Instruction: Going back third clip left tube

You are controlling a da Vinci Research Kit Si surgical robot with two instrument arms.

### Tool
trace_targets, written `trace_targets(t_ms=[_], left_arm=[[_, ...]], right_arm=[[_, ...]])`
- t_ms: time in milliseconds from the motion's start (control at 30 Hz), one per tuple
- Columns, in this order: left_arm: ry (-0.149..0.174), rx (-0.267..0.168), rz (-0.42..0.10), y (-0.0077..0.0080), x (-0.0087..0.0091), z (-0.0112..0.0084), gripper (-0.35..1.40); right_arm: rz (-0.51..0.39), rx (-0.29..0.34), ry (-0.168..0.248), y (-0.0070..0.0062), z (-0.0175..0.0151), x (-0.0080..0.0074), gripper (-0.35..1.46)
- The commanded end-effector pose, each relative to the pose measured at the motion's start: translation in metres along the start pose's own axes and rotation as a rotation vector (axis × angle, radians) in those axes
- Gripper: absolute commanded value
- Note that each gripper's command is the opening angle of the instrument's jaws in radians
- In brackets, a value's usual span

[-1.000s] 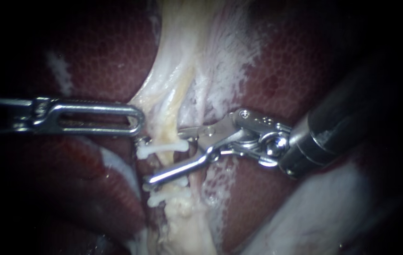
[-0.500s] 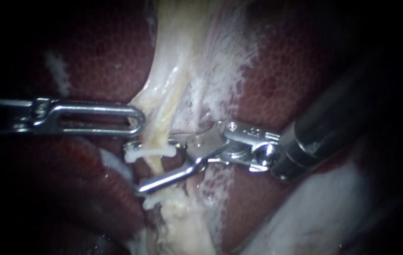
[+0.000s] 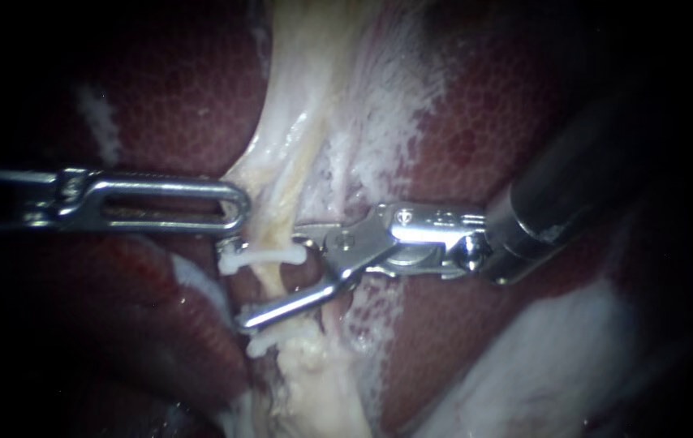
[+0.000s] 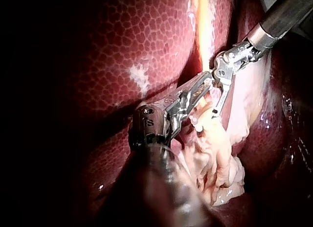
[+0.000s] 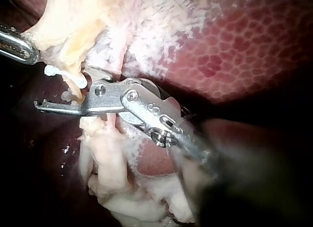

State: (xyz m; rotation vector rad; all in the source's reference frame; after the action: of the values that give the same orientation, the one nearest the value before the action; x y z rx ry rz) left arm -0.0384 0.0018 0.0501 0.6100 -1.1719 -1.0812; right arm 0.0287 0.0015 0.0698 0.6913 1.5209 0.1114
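Endoscope view: right instrument (image 3: 272,277) gapes across the tube (image 3: 277,215), one clip (image 3: 261,258) between.

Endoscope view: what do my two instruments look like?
The left instrument is bright steel, ending in a long rounded loop with a slot through it. The right instrument has a thick dark shaft, a shiny steel wrist with round pins and engraved marks, and a slim steel tip.
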Motion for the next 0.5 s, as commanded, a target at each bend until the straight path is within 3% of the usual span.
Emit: trace_targets(t_ms=[33, 300, 500], left_arm=[[0.0, 0.0, 0.0, 0.0, 0.0, 0.0, -0.35], [0.0, 0.0, 0.0, 0.0, 0.0, 0.0, -0.35], [0.0, 0.0, 0.0, 0.0, 0.0, 0.0, -0.35]], right_arm=[[-0.02, 0.0, 0.001, 0.0002, -0.0001, -0.0002, 0.6], [-0.062, -0.002, -0.004, 0.0002, -0.0006, -0.0003, 0.6], [0.174, -0.006, 0.017, -0.0004, -0.0002, -0.0001, 0.6]])
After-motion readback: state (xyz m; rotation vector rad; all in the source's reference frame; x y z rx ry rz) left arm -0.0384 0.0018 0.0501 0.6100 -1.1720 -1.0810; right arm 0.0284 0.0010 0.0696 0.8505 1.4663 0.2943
